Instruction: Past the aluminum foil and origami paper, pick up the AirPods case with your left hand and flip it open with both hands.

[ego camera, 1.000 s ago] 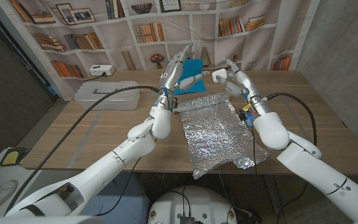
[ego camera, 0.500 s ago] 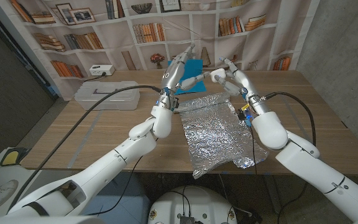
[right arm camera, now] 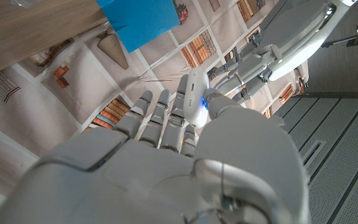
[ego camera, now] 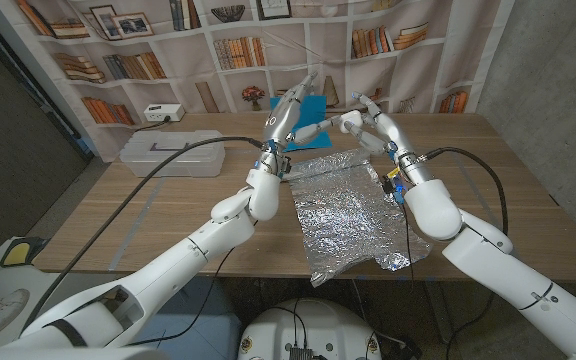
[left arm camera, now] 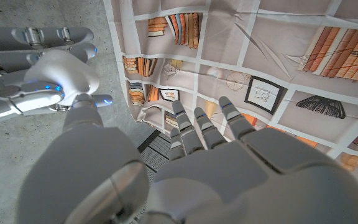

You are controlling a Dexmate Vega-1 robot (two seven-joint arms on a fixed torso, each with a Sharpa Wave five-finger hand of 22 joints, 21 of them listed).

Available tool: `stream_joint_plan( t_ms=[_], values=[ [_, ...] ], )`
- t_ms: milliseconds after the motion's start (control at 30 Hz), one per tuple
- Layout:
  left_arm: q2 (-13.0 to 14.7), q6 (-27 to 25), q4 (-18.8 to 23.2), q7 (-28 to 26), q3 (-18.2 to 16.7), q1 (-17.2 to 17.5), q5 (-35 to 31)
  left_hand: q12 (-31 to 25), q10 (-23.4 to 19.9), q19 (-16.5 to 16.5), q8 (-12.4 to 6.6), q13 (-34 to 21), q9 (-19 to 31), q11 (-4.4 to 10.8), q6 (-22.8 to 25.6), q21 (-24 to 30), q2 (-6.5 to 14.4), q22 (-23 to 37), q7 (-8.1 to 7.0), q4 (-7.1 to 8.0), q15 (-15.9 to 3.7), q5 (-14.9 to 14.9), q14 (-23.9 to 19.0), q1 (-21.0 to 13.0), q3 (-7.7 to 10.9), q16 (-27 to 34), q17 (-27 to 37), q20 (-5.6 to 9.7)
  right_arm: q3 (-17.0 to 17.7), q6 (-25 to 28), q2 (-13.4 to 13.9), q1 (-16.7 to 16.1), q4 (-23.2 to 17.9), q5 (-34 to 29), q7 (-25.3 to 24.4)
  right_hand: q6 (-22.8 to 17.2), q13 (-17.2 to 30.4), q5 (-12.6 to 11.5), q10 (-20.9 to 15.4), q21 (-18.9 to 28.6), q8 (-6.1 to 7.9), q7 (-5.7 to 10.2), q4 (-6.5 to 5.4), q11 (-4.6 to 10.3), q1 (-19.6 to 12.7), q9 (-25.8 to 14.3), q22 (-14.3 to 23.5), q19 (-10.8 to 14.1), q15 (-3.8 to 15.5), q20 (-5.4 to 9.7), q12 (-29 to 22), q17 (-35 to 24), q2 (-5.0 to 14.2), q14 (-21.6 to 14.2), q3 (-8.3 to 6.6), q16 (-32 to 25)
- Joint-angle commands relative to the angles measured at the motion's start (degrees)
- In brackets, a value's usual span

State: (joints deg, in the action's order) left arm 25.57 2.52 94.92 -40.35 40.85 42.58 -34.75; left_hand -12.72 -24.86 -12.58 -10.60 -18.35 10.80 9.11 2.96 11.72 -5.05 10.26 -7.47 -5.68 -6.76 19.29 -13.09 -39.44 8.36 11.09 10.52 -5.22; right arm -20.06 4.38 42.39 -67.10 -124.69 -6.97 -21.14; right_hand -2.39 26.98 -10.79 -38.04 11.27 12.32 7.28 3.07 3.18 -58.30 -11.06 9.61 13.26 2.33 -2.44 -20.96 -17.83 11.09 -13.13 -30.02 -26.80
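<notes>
The white AirPods case (ego camera: 347, 121) hangs in the air above the far end of the table, lid down as far as I can tell. My right hand (ego camera: 373, 125) pinches it between thumb and fingers; the right wrist view shows the case (right arm camera: 195, 93) in that grip. My left hand (ego camera: 290, 112) stands raised just to its left, fingers stretched upward and apart. Its thumb reaches across and touches the case (left arm camera: 61, 71). The crumpled aluminum foil (ego camera: 348, 205) lies on the table below both hands. The blue origami paper (ego camera: 311, 107) lies behind the left hand.
A grey plastic box (ego camera: 173, 152) sits at the table's far left, with a white socket block (ego camera: 163, 112) behind it. A bookshelf backdrop rises past the table's far edge. Bare wood (ego camera: 168, 215) shows left of the foil and right of it.
My left hand has drifted slightly to the right, and its thumb has closed the small gap to the case. The right hand has stayed in place with the case.
</notes>
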Motion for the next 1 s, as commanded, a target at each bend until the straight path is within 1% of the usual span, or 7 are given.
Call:
stream_joint_plan(
  t_ms=[33,567,700,733,800,933,1000],
  values=[
    [-0.58,0.03,-1.02,0.31,0.70,-0.83,0.10,-0.37,-0.23,-0.26,-0.40,-0.07,0.27,0.20,-0.43,-0.15,0.29,0.17,-0.07,-0.01,-0.09,0.33,0.24,-0.46,-0.23,0.02,0.32,0.35,0.08,-1.48,0.24,-0.19,0.20,-0.52,0.11,-0.38,0.30,-0.30,-8.29,0.00,0.18,0.34,-0.47,8.83,-0.37,-0.17,0.13,0.32,9.98,0.28,-0.42,-0.15,0.43,0.14,0.03,-0.43],
    [-0.44,-0.28,-0.55,0.15,0.94,-0.53,-0.07,-0.43,-0.21,-0.25,-0.57,-0.07,0.26,0.33,-0.24,-0.15,0.33,0.17,-0.18,0.08,-0.19,0.72,0.21,-0.54,-0.51,0.04,0.32,0.31,-0.18,-2.49,0.50,-0.28,-0.55,-1.68,1.17,-0.81,0.54,-0.27,-8.09,-0.06,0.18,0.78,-0.65,8.81,-0.33,-0.18,0.13,0.24,10.19,0.43,-0.35,-0.19,0.52,0.28,0.01,-0.43],
    [-0.25,-0.40,-0.10,0.01,0.75,-0.22,-0.06,-0.50,-0.33,-0.24,-0.61,-0.07,0.25,0.26,-0.19,-0.16,0.35,0.17,-0.15,0.12,-0.17,0.83,0.23,-0.54,-0.60,0.04,0.32,0.30,0.00,-3.19,0.29,-0.45,-0.33,-0.95,1.46,-0.88,0.61,-0.27,-8.08,-0.06,0.16,0.83,-0.65,8.83,-0.36,-0.18,0.13,0.27,10.21,0.40,-0.35,-0.17,0.50,0.27,-0.01,-0.42],
    [-0.21,-0.43,-0.01,0.04,0.68,-0.13,0.03,-0.51,-0.32,-0.26,-0.61,-0.07,0.25,0.32,-0.21,-0.15,0.36,0.17,-0.21,0.14,-0.19,0.87,0.19,-0.54,-0.64,0.06,0.33,0.30,0.05,-3.59,0.20,-0.51,-0.23,-0.80,1.41,-0.93,0.67,-0.28,-8.08,0.02,0.14,0.85,-0.66,8.84,-0.38,-0.19,0.14,0.48,9.91,0.75,-0.35,-0.10,0.48,-0.17,-0.10,-0.53],
    [-0.12,-0.55,0.16,0.13,0.59,-0.02,0.08,-0.50,-0.28,-0.24,-0.62,-0.07,0.25,0.16,-0.21,-0.16,0.38,0.17,-0.11,0.17,-0.20,0.92,0.20,-0.53,-0.68,0.06,0.33,0.27,-0.01,-3.50,0.22,-0.62,-0.52,-1.58,1.09,-1.03,0.71,-0.27,-8.05,0.09,0.16,0.78,-0.69,8.84,-0.35,-0.19,0.14,0.65,9.75,0.88,-0.34,-0.05,0.43,-0.51,-0.13,-0.61],
    [-0.07,-0.39,0.26,-0.08,0.50,0.13,0.09,-0.51,-0.27,-0.24,-0.64,-0.07,0.25,0.19,-0.19,-0.16,0.40,0.18,-0.17,0.21,-0.22,1.00,0.18,-0.52,-0.75,0.07,0.33,0.30,-0.17,-3.62,0.24,-0.58,-0.70,-2.31,1.17,-1.31,0.78,-0.23,-7.95,0.21,0.22,0.60,-0.69,8.83,-0.34,-0.19,0.15,1.00,10.02,1.16,-0.30,-0.02,0.35,-0.72,-0.10,-0.67],
    [-0.12,-0.44,0.34,-0.18,0.45,0.23,0.13,-0.53,-0.28,-0.25,-0.66,-0.07,0.25,0.24,-0.17,-0.16,0.43,0.18,-0.17,0.24,-0.29,1.05,0.17,-0.51,-0.79,0.07,0.34,0.33,-0.34,-3.48,0.24,-0.55,-0.74,-3.02,1.04,-1.38,0.84,-0.20,-7.91,0.25,0.21,0.59,-0.69,8.85,-0.33,-0.19,0.16,1.13,10.08,1.64,-0.28,0.03,0.30,-0.88,-0.08,-0.69]
  ],
)
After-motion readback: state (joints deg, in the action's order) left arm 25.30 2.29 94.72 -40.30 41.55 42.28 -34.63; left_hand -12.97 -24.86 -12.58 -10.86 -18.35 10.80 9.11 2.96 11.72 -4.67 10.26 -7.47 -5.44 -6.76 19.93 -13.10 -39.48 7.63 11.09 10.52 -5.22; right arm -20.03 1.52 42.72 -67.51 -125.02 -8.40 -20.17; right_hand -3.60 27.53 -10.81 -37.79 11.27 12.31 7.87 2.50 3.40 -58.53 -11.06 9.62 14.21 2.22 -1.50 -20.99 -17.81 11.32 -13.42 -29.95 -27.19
